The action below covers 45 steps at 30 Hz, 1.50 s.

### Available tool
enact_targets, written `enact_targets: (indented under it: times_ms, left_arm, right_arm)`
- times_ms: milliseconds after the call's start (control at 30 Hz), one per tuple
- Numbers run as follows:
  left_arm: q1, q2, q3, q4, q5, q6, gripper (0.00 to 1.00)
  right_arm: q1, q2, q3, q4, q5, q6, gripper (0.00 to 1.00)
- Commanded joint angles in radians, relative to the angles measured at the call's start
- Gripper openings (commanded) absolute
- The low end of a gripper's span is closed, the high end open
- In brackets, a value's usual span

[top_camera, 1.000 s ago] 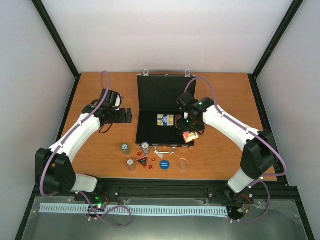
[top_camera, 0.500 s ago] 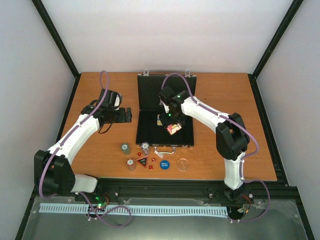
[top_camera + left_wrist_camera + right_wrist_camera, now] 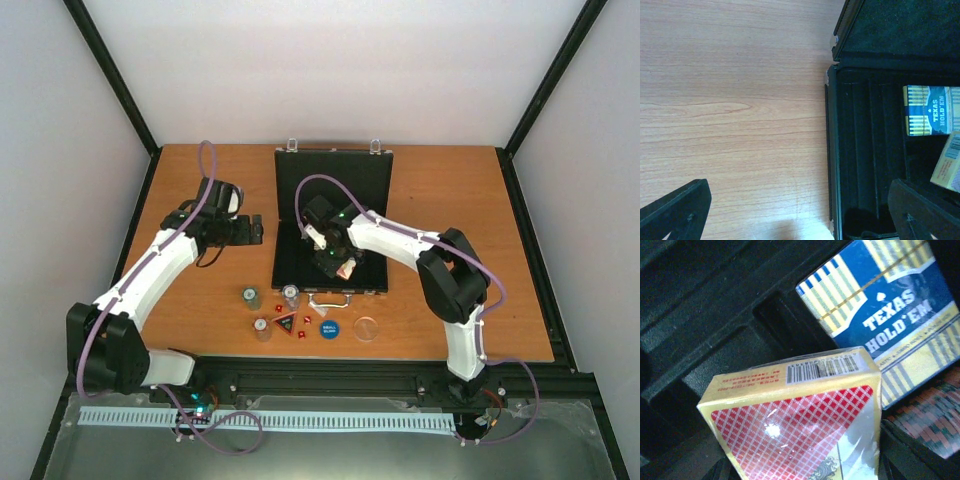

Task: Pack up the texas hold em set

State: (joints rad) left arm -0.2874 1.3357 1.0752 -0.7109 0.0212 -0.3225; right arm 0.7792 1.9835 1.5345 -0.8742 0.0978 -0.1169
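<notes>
The black briefcase [image 3: 372, 262] lies open at the table's middle, lid [image 3: 335, 180] standing up behind it. My right gripper [image 3: 338, 264] is shut on a red-backed card deck [image 3: 800, 420] and holds it tilted just above the case's tray, next to a blue "Texas Hold'em" deck [image 3: 885, 320] lying in the tray. Chips [image 3: 927, 415] sit in a tray slot beside it. My left gripper [image 3: 252, 230] is open and empty over bare table, just left of the case's edge [image 3: 832, 150]. On the table in front are chip stacks [image 3: 250, 297], red dice [image 3: 278, 308] and the blue button [image 3: 328, 328].
A red triangular piece [image 3: 285, 322] and a clear round disc [image 3: 367, 328] lie among the loose parts near the front. The case's silver handle [image 3: 330, 298] points toward me. Black frame posts stand at the table's corners.
My right gripper has carried the red deck left, from the case's front right corner to over the tray's front middle. The left arm has not moved.
</notes>
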Motion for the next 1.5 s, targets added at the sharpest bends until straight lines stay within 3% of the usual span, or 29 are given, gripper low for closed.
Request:
enact_targets:
  times_ms: [0,233,367,667,1067,1467]
  left_arm:
    - [-0.003,-0.026,0.002,-0.006,-0.012,0.000,1.00]
    - [-0.003,-0.026,-0.003,-0.008,-0.014,0.012,1.00]
    - [-0.003,-0.021,-0.004,-0.009,-0.014,0.020,1.00]
    - [-0.002,-0.015,-0.006,0.002,-0.006,0.031,1.00]
    - [-0.003,-0.019,-0.006,0.001,-0.001,0.041,1.00]
    - [-0.002,-0.043,-0.022,-0.003,0.000,0.037,1.00]
  right_arm:
    - [0.012,-0.004,-0.034,0.081,0.042,-0.114,0.57]
    - [0.044,0.029,-0.044,0.108,0.066,-0.151,0.58]
    - [0.066,0.051,-0.035,0.103,0.052,-0.154,0.64]
    - [0.075,-0.009,-0.055,0.103,0.051,-0.105,0.99]
    - [0.074,-0.089,0.024,0.055,0.012,0.136,1.00]
    - [0.074,0.199,0.311,-0.080,0.128,0.460,1.00]
